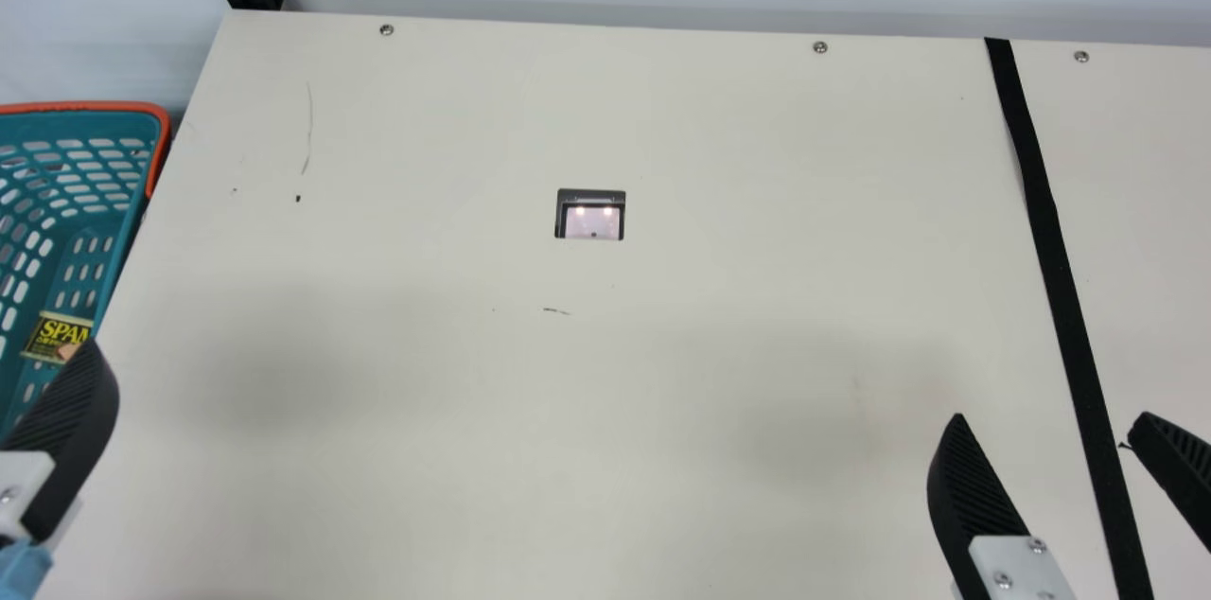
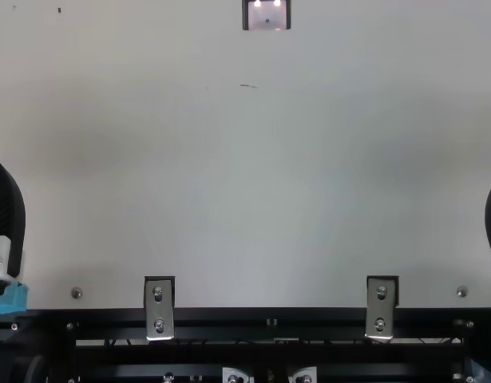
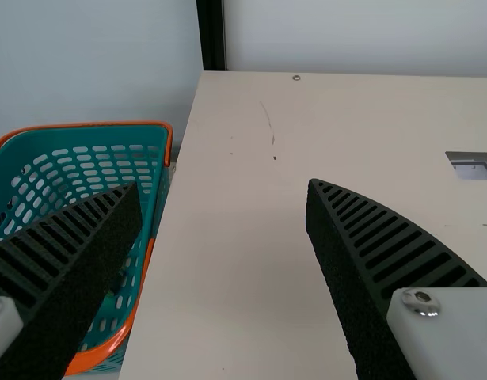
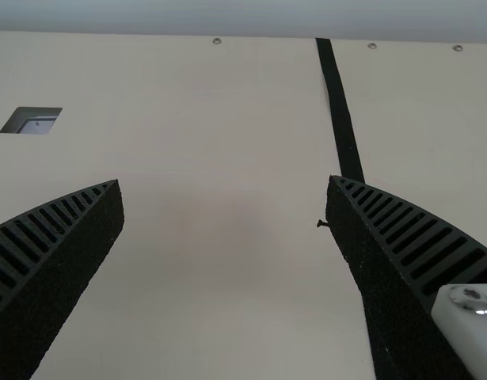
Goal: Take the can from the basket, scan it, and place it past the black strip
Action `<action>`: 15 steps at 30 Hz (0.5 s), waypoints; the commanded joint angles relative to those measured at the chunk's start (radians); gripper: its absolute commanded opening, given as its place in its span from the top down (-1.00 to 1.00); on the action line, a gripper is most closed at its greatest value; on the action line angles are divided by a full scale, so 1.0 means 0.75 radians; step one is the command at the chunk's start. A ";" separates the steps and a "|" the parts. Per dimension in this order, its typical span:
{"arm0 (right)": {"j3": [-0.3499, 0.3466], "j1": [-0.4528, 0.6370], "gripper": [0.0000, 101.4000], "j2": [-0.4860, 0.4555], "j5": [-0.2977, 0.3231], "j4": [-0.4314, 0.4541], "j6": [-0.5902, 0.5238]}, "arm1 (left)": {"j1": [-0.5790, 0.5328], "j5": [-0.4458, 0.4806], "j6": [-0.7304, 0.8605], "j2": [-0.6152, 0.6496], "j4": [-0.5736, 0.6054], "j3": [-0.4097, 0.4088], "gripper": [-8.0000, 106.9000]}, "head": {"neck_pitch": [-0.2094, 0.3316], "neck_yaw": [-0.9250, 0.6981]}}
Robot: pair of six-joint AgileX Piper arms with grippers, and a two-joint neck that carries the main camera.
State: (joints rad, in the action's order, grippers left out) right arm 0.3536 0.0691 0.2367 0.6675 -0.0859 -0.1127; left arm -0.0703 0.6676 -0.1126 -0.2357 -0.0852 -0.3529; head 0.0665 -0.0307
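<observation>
Left pincer [image 1: 71,430] stands wide, its two ribbed fingers well apart in its own wrist view, one across the view of the basket [image 1: 95,107] and the other against the bench [image 1: 426,411]. The right pincer [image 1: 1052,417] is wide too; in the main view, the black strip [image 1: 1060,288] runs between its fingertips. The can [image 1: 55,335], with a yellow-and-dark label, lies inside the teal basket, beside the bench's left edge in the main view. A finger of the left pincer overlaps the can's corner in that view; whether they touch, I cannot tell. The scanner window [image 1: 593,221], with two bright spots, is set into the cream bench between the basket and the strip. Screw heads dot the bench's far edge.
</observation>
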 commanded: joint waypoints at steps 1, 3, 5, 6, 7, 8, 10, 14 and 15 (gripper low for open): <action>0.000 0.000 -1.00 0.000 0.000 0.000 0.000 | 0.000 0.000 0.000 0.000 0.000 0.000 -0.71 | 0.003 -0.013; 0.000 0.000 -1.00 0.000 0.000 0.000 0.000 | 0.000 0.000 0.000 0.000 0.000 0.000 -0.71 | 0.003 -0.013; 0.000 0.000 -1.00 0.000 0.000 0.000 0.000 | 0.000 0.000 0.000 0.000 0.000 0.000 -0.71 | 0.003 -0.013; 0.000 0.000 -1.00 0.000 0.000 0.000 0.000 | 0.000 0.000 0.000 0.000 0.000 0.000 -0.71 | 0.003 -0.013; 0.000 0.000 -1.00 0.000 0.000 0.000 0.000 | 0.000 0.000 0.000 0.000 0.000 0.000 -0.71 | 0.003 -0.013; 0.000 0.000 -1.00 0.000 0.000 0.000 0.000 | 0.000 0.000 0.000 0.000 0.000 0.000 -0.71 | 0.003 -0.013; 0.000 0.000 -1.00 0.000 0.000 0.000 0.000 | 0.000 0.000 0.000 0.000 0.000 0.000 -0.71 | 0.003 -0.013; 0.000 0.000 -1.00 0.000 0.000 0.000 0.000 | 0.000 0.000 0.000 0.000 0.000 0.000 -0.71 | 0.003 -0.013; 0.000 0.000 -1.00 0.000 0.000 0.000 0.000 | 0.000 0.000 0.000 0.000 0.000 0.000 -0.71 | 0.003 -0.013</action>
State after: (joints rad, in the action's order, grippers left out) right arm 0.3536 0.0691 0.2367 0.6675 -0.0859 -0.1127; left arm -0.0703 0.6676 -0.1126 -0.2357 -0.0852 -0.3529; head 0.0665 -0.0307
